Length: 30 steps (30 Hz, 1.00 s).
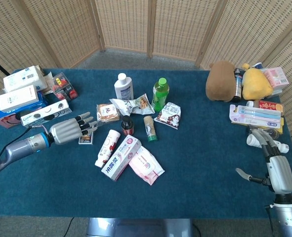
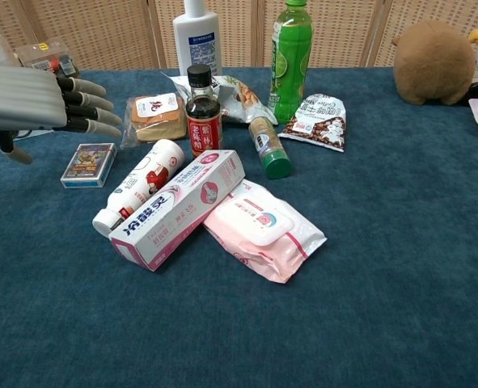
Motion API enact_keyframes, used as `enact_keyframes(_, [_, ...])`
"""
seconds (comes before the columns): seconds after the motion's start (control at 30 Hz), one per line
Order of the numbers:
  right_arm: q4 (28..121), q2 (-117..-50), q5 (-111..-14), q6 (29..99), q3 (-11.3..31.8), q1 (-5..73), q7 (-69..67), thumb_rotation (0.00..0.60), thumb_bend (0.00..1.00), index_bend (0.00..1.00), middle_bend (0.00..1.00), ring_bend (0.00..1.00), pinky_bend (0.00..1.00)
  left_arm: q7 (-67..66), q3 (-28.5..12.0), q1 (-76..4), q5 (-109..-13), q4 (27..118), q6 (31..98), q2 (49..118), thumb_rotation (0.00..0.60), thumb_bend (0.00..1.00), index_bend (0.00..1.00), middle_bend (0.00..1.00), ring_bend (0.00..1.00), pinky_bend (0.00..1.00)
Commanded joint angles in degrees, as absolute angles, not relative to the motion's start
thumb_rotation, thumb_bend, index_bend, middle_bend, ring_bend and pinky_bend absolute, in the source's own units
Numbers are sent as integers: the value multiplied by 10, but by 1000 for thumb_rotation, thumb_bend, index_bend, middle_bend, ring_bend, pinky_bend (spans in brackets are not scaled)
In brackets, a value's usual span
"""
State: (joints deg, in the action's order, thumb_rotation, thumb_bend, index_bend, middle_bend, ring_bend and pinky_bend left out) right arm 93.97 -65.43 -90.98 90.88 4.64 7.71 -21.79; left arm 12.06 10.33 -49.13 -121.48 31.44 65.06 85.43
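A dark blue carpet-like cloth covers the desk (image 1: pixel 195 168), and woven rattan screen panels (image 1: pixel 150 24) stand behind it. At the left, the left hand (image 1: pixel 69 131) hovers flat above the desk with its fingers stretched out and apart, holding nothing; its fingertips point toward 3 o'clock. Right under it in the head view lies the card box (image 2: pixel 87 164), flat, its long axis running from 12 to 6 o'clock. The snack packet (image 1: pixel 107 112) lies at 2 o'clock from the card box. Far right, the right hand (image 1: pixel 278 170) is held upright near the desk's edge, fingers straight and apart, empty, pointing toward 12 o'clock at a white bottle (image 1: pixel 267 142).
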Motion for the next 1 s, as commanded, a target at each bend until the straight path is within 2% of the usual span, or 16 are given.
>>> enact_keyframes(0.03, [940, -654, -908, 909, 49, 77, -221, 600, 0, 0, 0, 0, 139, 124, 115, -501, -1210, 303, 646, 872, 600, 0, 0, 0, 0, 0])
enact_keyframes(0.57, [939, -648, -909, 913, 57, 74, -241, 600, 0, 0, 0, 0, 139, 104, 159, -519, -1194, 260, 651, 924, 600, 0, 19, 0, 0, 0])
enact_keyframes(0.6, [939, -648, -910, 914, 58, 74, -241, 600, 0, 0, 0, 0, 139, 102, 163, -520, -1196, 256, 658, 928, 600, 0, 75, 0, 0, 1])
enact_keyframes(0.67, [940, -647, -910, 915, 58, 73, -242, 600, 0, 0, 0, 0, 139, 100, 168, -520, -1197, 247, 669, 933, 600, 0, 287, 13, 10, 42])
enact_keyframes(0.7, [940, -647, -911, 917, 58, 72, -243, 600, 0, 0, 0, 0, 139, 101, 171, -520, -1197, 242, 675, 937, 600, 0, 355, 50, 39, 67])
enact_keyframes(0.83, [940, -646, -913, 918, 58, 71, -244, 600, 0, 0, 0, 0, 140, 101, 179, -517, -1195, 227, 691, 948, 600, 0, 564, 358, 299, 254])
enact_keyframes(0.97, [941, -646, -915, 917, 57, 70, -242, 600, 0, 0, 0, 0, 139, 102, 186, -512, -1192, 216, 700, 955, 600, 0, 731, 552, 484, 458])
enact_keyframes(1.0, [941, -646, -915, 917, 57, 70, -242, 600, 0, 0, 0, 0, 139, 102, 189, -510, -1191, 213, 702, 956, 600, 0, 752, 575, 507, 482])
